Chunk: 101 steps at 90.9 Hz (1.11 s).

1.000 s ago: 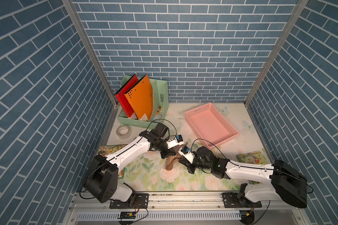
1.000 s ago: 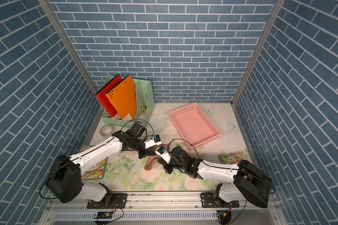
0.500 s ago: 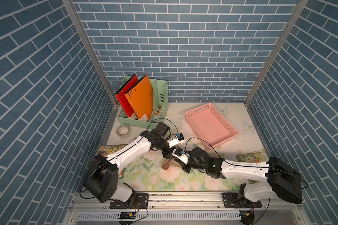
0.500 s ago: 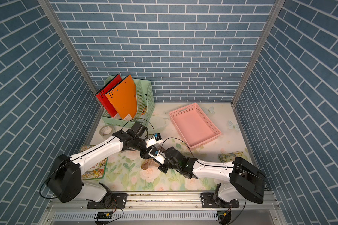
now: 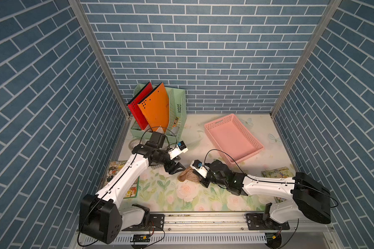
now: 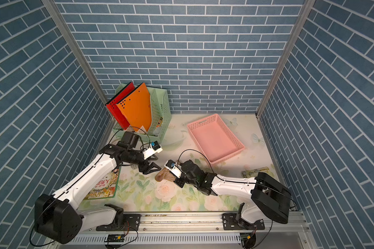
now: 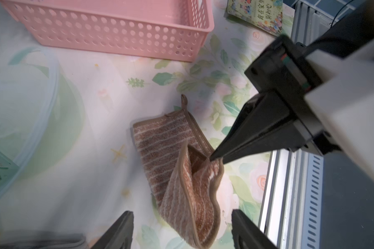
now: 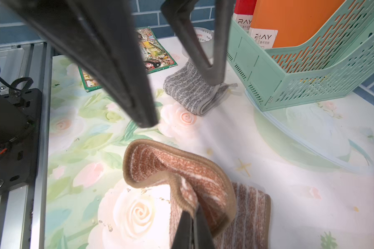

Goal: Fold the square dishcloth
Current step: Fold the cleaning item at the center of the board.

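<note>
Paper comes first: a colourful picture book (image 6: pixel 104 186) lies flat at the left edge of the floral bench (image 5: pixel 160 194), clear of the work. Next is the left gripper (image 5: pixel 177 169), spread wide and empty, hanging just beside the near end of the brown striped terry dishcloth (image 5: pixel 187 177). A folded grey striped cloth (image 8: pixel 192 94) sits under that arm, close to the mint-green plastic file rack (image 8: pixel 311 71).

The dishcloth lies mid-bench between the two grippers, partly doubled over. Its long axis runs from the left gripper toward the pink perforated plastic basket (image 5: pixel 233 138). On its right side, the right gripper (image 7: pixel 217 155) is pressed together on a raised hem, holding that edge off the bench.

By my reading, the right arm has the cloth and the left is nearer the free end. Only the grey cloth crowds the left arm; the basket stands apart.
</note>
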Tool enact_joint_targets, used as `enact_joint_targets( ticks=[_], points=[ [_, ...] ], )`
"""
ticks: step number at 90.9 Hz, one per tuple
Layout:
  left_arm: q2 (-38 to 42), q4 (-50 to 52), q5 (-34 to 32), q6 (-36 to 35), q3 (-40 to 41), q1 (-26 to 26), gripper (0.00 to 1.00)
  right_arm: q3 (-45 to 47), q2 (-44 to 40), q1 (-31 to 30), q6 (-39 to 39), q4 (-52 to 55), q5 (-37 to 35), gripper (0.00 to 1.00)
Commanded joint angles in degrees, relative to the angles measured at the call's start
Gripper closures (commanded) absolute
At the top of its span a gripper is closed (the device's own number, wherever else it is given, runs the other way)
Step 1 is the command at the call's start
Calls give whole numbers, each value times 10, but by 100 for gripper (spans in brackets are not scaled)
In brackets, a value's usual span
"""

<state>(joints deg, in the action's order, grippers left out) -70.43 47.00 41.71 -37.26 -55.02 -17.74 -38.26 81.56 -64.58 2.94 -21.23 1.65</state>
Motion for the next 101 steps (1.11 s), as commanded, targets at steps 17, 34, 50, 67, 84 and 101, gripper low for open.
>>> enact_joint_targets(
  ticks=[17,34,50,67,84,101],
  points=[
    [-7,1,-20,-86,52,-23,16,22,-1,16,-52,-10,2,100],
    [-24,-40,-66,-70,66,-82,15,34,-6,22,-73,-19,-1,100],
    [-30,-72,-91,-54,83,-109,14,33,1,30,-94,-29,8,100],
    [-33,-140,-140,-10,91,-120,22,31,9,34,-126,-47,16,100],
    [-35,-194,-227,-3,107,-120,56,45,-4,39,-160,-48,13,100],
    [-34,-151,-212,-35,95,-120,89,58,-29,43,-197,-48,11,73]
  ],
)
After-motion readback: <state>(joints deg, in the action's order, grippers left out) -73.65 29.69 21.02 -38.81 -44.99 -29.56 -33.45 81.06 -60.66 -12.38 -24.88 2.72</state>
